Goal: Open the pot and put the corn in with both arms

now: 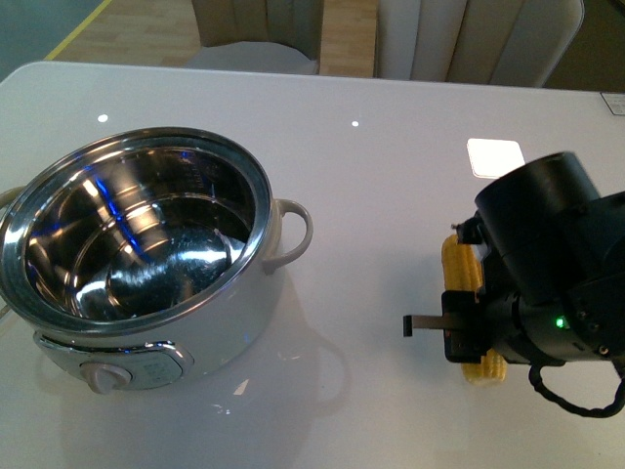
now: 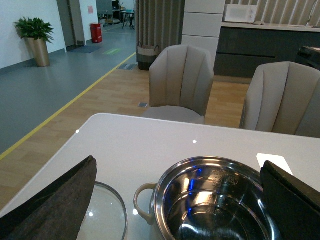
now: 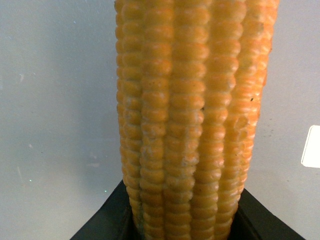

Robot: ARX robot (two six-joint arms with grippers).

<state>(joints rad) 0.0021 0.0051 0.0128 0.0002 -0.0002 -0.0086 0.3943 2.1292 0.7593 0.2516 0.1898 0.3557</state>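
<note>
The pot (image 1: 266,210) stands open on the left of the white table, its steel inside empty; it also shows in the left wrist view (image 2: 161,192). The corn (image 1: 459,264) is to the right of the pot, low at the table. My right gripper (image 1: 471,327) is shut on it, the cob sticking out past both sides. In the right wrist view the corn (image 3: 190,115) fills the frame between the dark fingers (image 3: 102,222). My left gripper (image 2: 178,162) is open and empty back from the pot's near side, with its pads (image 2: 55,205) wide apart. It is out of the front view.
A round glass lid (image 2: 107,217) lies flat on the table beside the pot's loop handle (image 2: 142,200). A white card (image 1: 494,156) lies on the table beyond the corn. Chairs (image 1: 479,39) stand past the table's far edge.
</note>
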